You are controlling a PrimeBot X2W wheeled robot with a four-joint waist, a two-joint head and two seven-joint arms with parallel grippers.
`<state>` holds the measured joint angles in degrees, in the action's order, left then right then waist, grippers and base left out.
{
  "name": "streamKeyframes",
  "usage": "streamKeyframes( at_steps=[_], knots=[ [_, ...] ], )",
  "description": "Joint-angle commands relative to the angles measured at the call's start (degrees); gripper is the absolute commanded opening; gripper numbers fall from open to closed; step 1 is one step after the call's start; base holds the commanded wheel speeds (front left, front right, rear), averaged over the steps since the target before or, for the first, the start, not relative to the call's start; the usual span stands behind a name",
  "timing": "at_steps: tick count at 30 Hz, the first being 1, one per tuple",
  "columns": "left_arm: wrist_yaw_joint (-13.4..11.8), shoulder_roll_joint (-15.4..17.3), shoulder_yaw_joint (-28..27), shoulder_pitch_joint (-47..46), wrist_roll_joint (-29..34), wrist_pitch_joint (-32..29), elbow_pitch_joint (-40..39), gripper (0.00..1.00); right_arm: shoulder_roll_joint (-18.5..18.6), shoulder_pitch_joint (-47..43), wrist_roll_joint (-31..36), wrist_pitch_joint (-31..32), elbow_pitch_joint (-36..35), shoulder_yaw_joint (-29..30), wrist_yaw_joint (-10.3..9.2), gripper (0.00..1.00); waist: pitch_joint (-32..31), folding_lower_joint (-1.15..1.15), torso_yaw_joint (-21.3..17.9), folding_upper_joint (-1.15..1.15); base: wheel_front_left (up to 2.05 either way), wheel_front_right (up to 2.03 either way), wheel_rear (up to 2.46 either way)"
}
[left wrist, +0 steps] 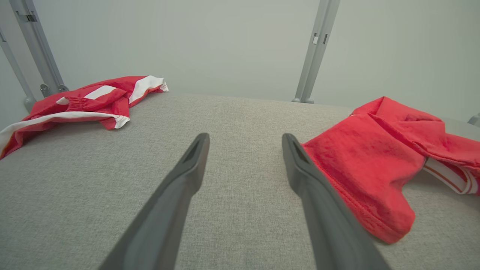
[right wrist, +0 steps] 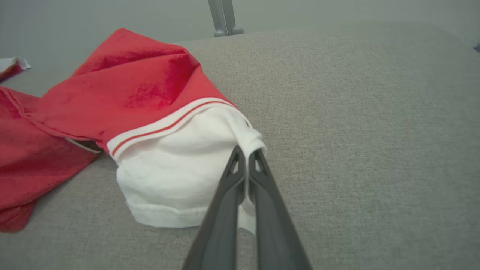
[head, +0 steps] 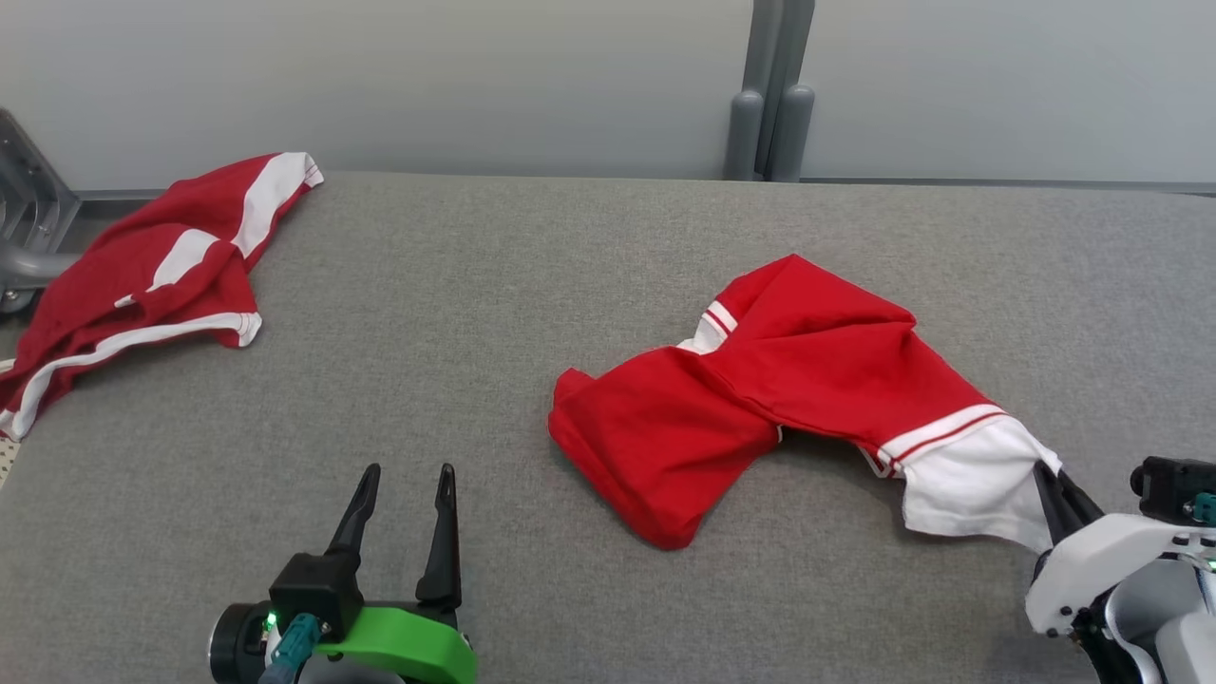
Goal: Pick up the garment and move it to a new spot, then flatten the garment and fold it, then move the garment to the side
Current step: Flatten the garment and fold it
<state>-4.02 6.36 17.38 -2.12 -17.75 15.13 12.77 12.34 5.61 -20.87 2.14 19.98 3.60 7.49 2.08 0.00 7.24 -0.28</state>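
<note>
Right gripper [right wrist: 246, 152], lower right of head view, is clamped on the white end of the red shirt [head: 807, 380] lying mid-frame on the grey table [head: 475, 285], prob. to drag it flat; left gripper [head: 404, 472] spread, empty, lower left.

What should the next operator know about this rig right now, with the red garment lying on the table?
Left tool: open, empty, over the table left of the garment.
Right tool: shut on the garment's white end.
The garment lies crumpled right of centre. A second garment sits at the far left edge.
Done: grasp made. Whether the first move is finished cannot be told.
Left: flatten, fold, move aside.
</note>
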Motion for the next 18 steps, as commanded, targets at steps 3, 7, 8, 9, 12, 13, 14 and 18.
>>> streamKeyframes(
  at_steps=[3, 7, 8, 9, 12, 13, 14, 18],
  knots=[
    [0.6, -0.1, 0.0, 0.8, 0.5, 0.0, 0.1, 1.0, 1.9, -3.1, 3.1, 5.5, -2.8, 1.5, 0.0, 0.0, -0.3, 0.0, -0.4, 0.28, 0.0, 0.0, 0.0],
    [0.9, -0.3, 0.3, 0.9, 0.7, 0.0, 0.5, 1.0, 2.1, -5.3, 4.6, 9.2, -4.1, 3.9, 0.0, 0.0, -0.3, 0.0, -0.4, 0.28, 0.0, 0.0, 0.0],
    [1.1, -0.4, 0.4, 0.8, 0.8, 0.0, 0.7, 1.0, 2.5, -5.6, 5.5, 9.1, -3.9, 4.8, -0.02, 0.0, -0.3, 0.0, -0.4, 0.28, 0.0, 0.0, 0.0],
    [1.1, -0.4, 0.5, 0.8, 0.9, 0.0, 0.8, 1.0, 2.3, -5.8, 6.3, 8.9, -3.5, 5.5, -0.02, 0.0, -0.2, 0.0, -0.5, 0.28, 0.0, 0.0, 0.0],
    [1.2, -0.5, 0.6, 0.6, 1.0, 0.0, 1.2, 1.0, 1.8, -5.6, 8.4, 8.3, -2.0, 7.1, -0.01, 0.0, 0.0, 0.0, -0.8, 0.28, 0.0, 0.0, 0.0],
    [1.3, -0.4, 0.7, 0.6, 1.0, 0.0, 1.3, 1.0, 1.6, -5.2, 8.8, 8.2, -1.4, 7.5, -0.01, 0.0, 0.0, 0.0, -0.9, 0.28, 0.0, 0.0, 0.0],
    [1.4, -0.4, 0.8, 0.5, 1.1, 0.0, 1.4, 1.0, 1.9, -4.8, 9.5, 7.8, -0.8, 7.9, -0.01, 0.0, 0.1, 0.0, -1.0, 0.28, 0.0, 0.0, 0.0],
    [1.5, -0.4, 1.0, 0.0, 1.3, 0.0, 1.6, 1.0, 1.9, -3.6, 10.7, 6.5, 1.0, 6.7, -0.01, 0.42, 0.4, 0.0, -1.6, 0.28, 0.0, 0.0, 0.0]
  ],
)
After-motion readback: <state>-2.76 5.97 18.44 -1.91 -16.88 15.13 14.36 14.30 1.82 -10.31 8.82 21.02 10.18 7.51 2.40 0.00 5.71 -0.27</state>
